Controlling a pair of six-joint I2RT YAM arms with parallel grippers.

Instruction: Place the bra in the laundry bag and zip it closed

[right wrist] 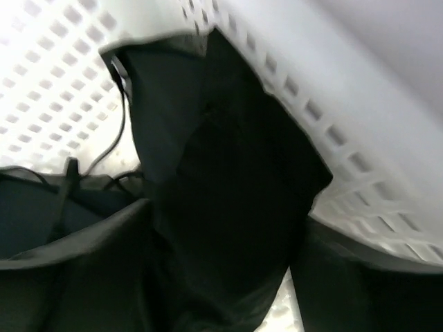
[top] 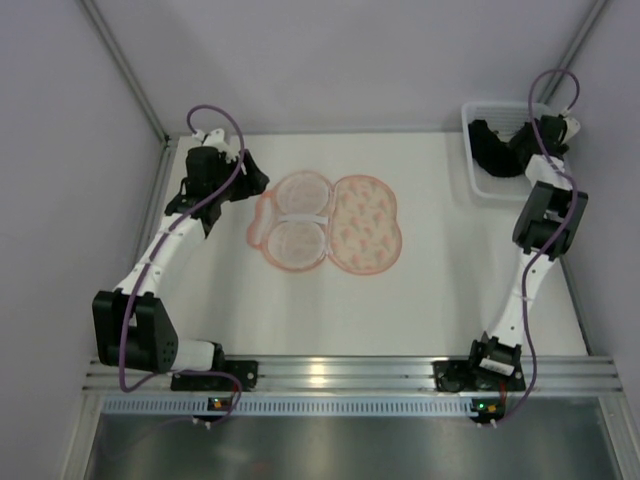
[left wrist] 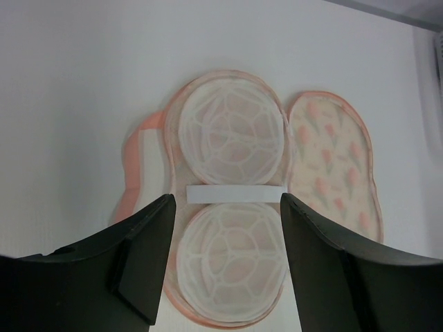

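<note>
The laundry bag [top: 325,222] lies unzipped and spread flat in the middle of the table. In the left wrist view the laundry bag [left wrist: 232,131] shows two pale round mesh halves with a white band across them, and a tulip-patterned flap to the right. My left gripper [top: 250,175] hovers at the bag's left edge. It is open, and the left gripper [left wrist: 227,204] frames the nearer round half. The black bra [top: 483,138] lies in the white basket. My right gripper [top: 512,148] reaches into the basket. The right gripper [right wrist: 227,214] is open, its fingers either side of the bra [right wrist: 228,152].
The white mesh basket [top: 480,185] stands at the far right corner, and its perforated wall [right wrist: 360,104] is close beside the right fingers. Grey walls enclose the table on three sides. A metal rail with the arm bases runs along the near edge.
</note>
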